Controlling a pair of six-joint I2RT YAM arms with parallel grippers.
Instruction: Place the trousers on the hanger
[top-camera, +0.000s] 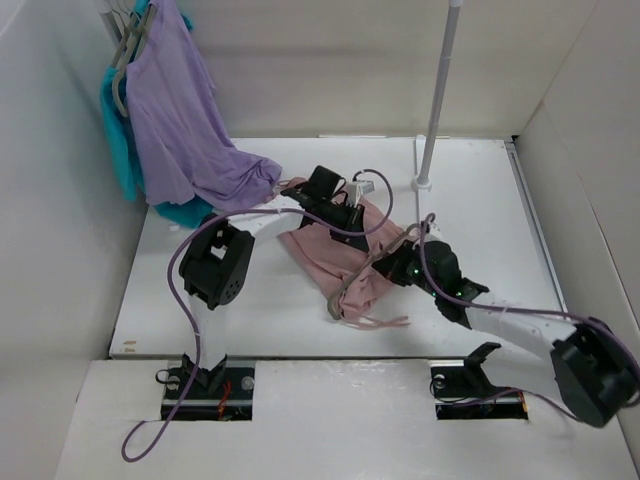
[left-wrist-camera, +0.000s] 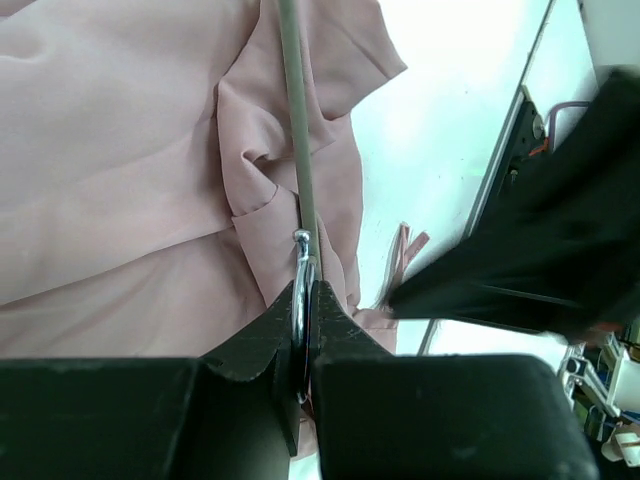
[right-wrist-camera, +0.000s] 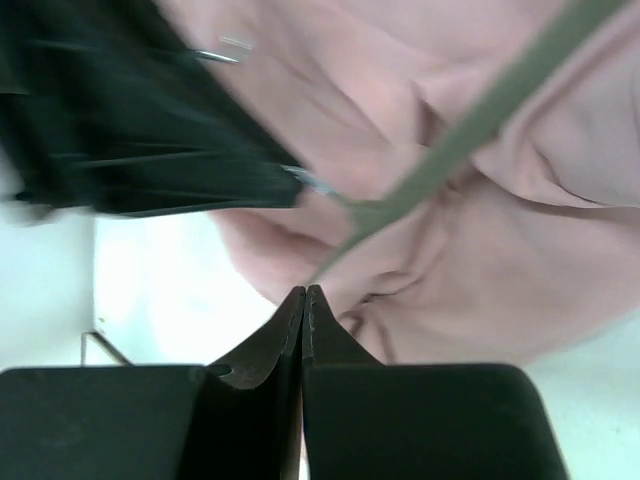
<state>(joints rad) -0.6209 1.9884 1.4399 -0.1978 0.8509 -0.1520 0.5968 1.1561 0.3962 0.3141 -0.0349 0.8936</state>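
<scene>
The pink trousers (top-camera: 335, 250) lie crumpled in the middle of the table. The thin grey hanger (top-camera: 362, 272) lies across them. My left gripper (top-camera: 352, 212) is shut on the hanger's metal hook. In the left wrist view the hook (left-wrist-camera: 300, 262) sits between the shut left gripper (left-wrist-camera: 305, 285), and the grey hanger arm (left-wrist-camera: 293, 120) runs away over the trousers (left-wrist-camera: 120, 150). My right gripper (top-camera: 392, 262) hovers over the trousers' right side. In the right wrist view the right gripper (right-wrist-camera: 304, 290) is shut with nothing seen between its jaws, just above the trousers (right-wrist-camera: 500, 260) and near the hanger (right-wrist-camera: 480, 120).
A purple shirt (top-camera: 185, 110) and a teal shirt (top-camera: 125, 150) hang on thicker hangers at the back left. A white pole (top-camera: 437, 90) stands on its base at the back right. White walls enclose the table. The two arms are close together over the trousers.
</scene>
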